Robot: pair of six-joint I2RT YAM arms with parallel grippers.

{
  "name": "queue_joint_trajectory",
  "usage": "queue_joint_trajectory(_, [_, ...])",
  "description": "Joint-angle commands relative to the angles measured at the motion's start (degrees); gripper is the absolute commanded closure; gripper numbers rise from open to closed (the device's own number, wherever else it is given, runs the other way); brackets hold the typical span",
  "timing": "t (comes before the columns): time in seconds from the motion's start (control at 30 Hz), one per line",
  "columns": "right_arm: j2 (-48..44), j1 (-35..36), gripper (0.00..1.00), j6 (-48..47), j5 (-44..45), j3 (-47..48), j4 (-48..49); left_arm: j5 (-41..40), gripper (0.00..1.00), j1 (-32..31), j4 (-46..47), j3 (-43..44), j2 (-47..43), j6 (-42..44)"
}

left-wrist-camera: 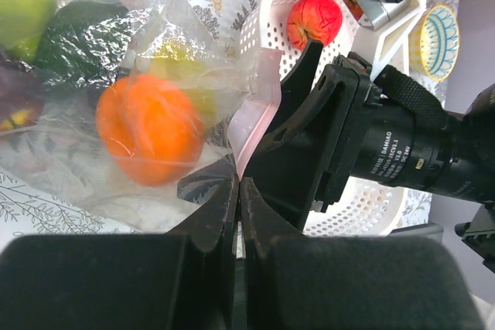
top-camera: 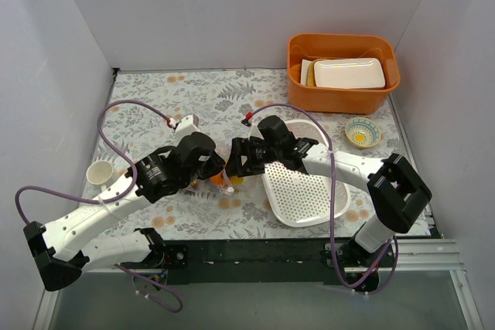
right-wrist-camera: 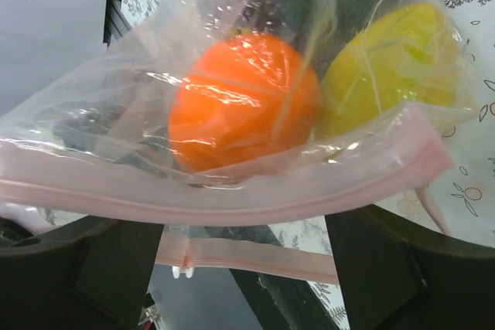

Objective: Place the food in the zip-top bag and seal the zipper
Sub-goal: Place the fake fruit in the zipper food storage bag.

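Left gripper point(left-wrist-camera: 238, 191) clamped on the pale pink zipper strip point(right-wrist-camera: 232, 206) of the clear crinkly zip-top bag point(right-wrist-camera: 116, 129). Right gripper point(right-wrist-camera: 244, 253) spread, strip between its fingers point(right-wrist-camera: 77, 276), orange plastic fruit point(right-wrist-camera: 244, 98) just beyond. Back out without snagging; red plastic apple point(left-wrist-camera: 313, 21) behind, in white perforated basket point(left-wrist-camera: 263, 21).

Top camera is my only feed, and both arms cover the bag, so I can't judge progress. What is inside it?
Observer: An orange and a yellow-green fruit show through the bag, close to its mouth.
Operator: Any fruit in the basket?
Observer: Yes, a red apple sits in the white basket.
Operator: Is the mouth sealed?
Observer: No. In the right wrist view the two sides of the pink strip stand apart.
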Motion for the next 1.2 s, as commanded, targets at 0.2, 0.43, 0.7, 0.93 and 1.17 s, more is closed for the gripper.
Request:
queue_joint_trajectory(0.2, [-3.7, -0.1, 0.13, -2.2, 2.5, 2.6, 0.2, -4.0, 1.0, 0.4, -0.6, 0.7, -3.8, -2.0])
queue_joint_trajectory(0.43, [-9.9, -2.0, 0.49, -4.7, 9.6, 2.1, -5.9, -8.5, 0.98, 0.3, -2.4, 0.1, -8.9, -4.8])
queue_joint_trajectory(0.7, [-14.8, -6.1, 0.48, -5.9, 19.3, -0.1, -14.3, -7.5, 0.96, 0.3, -3.4, -1.0, -9.0, -5.8])
queue_joint_trajectory(0.93, [-14.9, -12.6, 0.19, -9.3, 28.0, -1.8, -23.1, -4.5, 0.97, 0.5, -2.4, -1.1, -6.5, -4.8])
queue_joint_trajectory(1.17, [-23.4, -17.7, 0.02, -10.0, 24.8, -8.7, -19.9, -2.0, 0.98, 0.4, -1.7, -1.6, -5.2, -3.3])
